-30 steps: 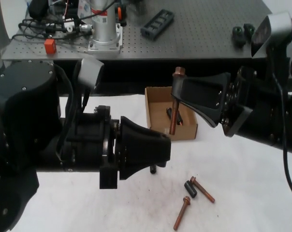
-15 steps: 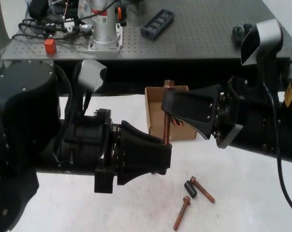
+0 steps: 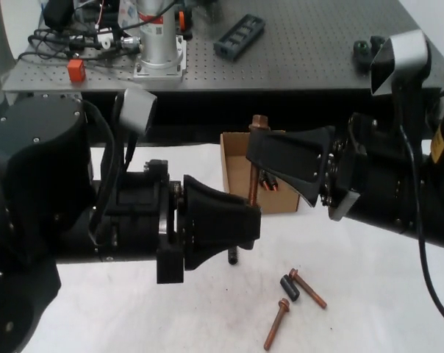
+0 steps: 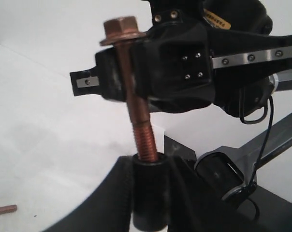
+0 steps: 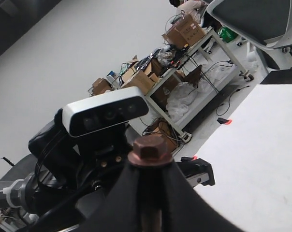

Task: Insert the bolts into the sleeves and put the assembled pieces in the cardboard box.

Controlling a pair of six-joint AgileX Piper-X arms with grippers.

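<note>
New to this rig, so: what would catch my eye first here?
The copper bolt, upright in the right gripper, its threaded tip at the mouth of the black sleeve that the left gripper holds, close by the box. Nearer on the white bench lie two loose bolts and a spare sleeve.

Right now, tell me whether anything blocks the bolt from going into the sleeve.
Nothing visible does. The right gripper holds the bolt upright, its threaded tip at the mouth of the sleeve held in the left gripper.
</note>
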